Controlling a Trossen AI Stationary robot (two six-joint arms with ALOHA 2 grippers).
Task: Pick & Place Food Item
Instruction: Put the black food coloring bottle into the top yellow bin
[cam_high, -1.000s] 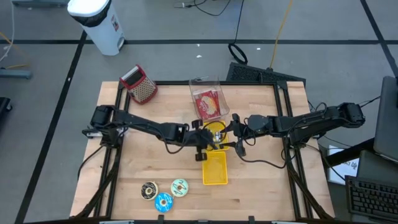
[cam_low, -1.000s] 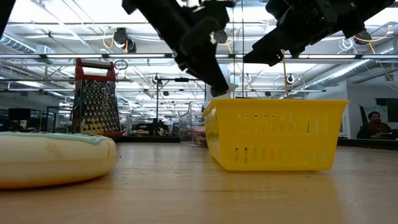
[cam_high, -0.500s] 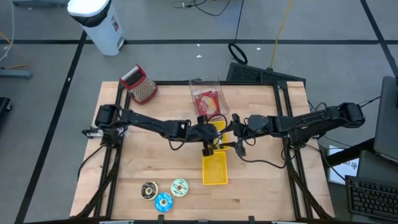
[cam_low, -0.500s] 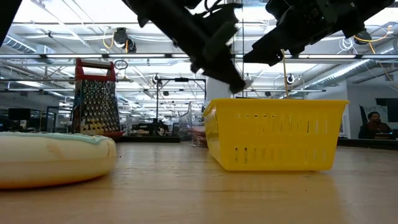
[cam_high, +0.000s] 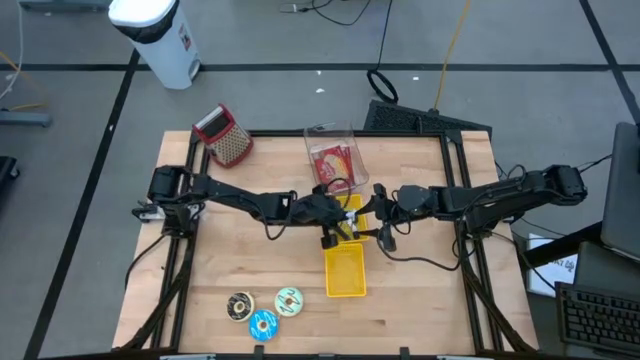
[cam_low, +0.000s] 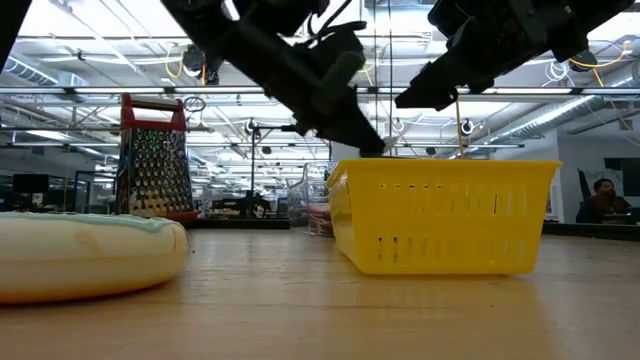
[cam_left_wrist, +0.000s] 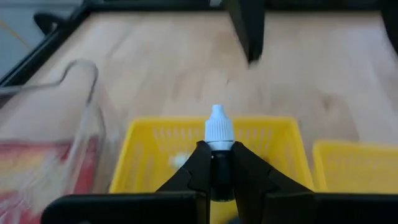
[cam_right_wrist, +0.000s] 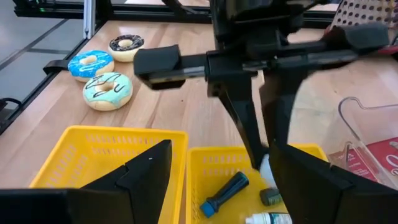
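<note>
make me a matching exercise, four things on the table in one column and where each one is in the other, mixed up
Things:
1. box grater
2. three donuts
3. clear container
4. small white-capped bottle

Places:
A. pinched in the left gripper above a yellow basket
B. table's far left corner in the high view
C. far edge, middle of the table, red packet inside
D. near edge, left of the near yellow basket

Pairs: 1-B, 2-D, 3-C, 4-A
</note>
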